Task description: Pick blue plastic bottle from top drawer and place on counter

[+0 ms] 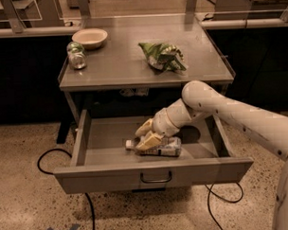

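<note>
The top drawer (153, 173) stands pulled out below the counter (133, 70). The blue plastic bottle (164, 148) lies on its side on the drawer floor, white cap to the left. My gripper (147, 135) reaches down into the drawer from the right. Its pale fingers (149, 141) are closing on the bottle's cap end, one in front and one behind. The bottle rests on the drawer floor.
On the counter stand a green and silver drink can and a white bowl (89, 38) at the back left, and a green crumpled bag (163, 56) at the middle right. Black cables (55, 162) lie on the floor.
</note>
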